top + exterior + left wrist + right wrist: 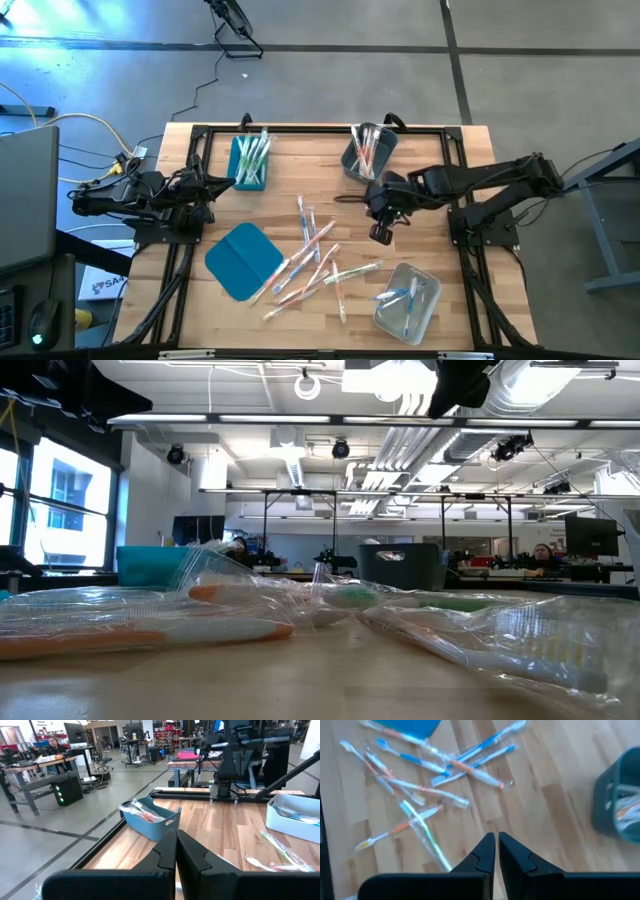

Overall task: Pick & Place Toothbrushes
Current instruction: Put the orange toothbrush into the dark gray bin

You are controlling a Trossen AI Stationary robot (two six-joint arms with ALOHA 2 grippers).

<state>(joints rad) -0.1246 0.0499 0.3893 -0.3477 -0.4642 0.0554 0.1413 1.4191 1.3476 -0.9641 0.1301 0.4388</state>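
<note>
Several wrapped toothbrushes (315, 262) lie scattered flat on the wooden table's middle; the right wrist view shows them too (420, 805). More toothbrushes are in the teal bin (248, 160), the grey bin (368, 150) and the clear bin (408, 298). My right gripper (380, 232) hangs above the table just right of the pile, pointing steeply down, shut and with nothing in it (496, 845). My left gripper (215, 184) waits level at the table's left edge, shut and with nothing in it (176, 845).
A flat teal lid (243, 260) lies left of the pile. The teal bin (150, 817) is at the far left, the grey bin (620, 800) at the far middle, the clear bin at the near right. A black frame (320, 128) rims the table.
</note>
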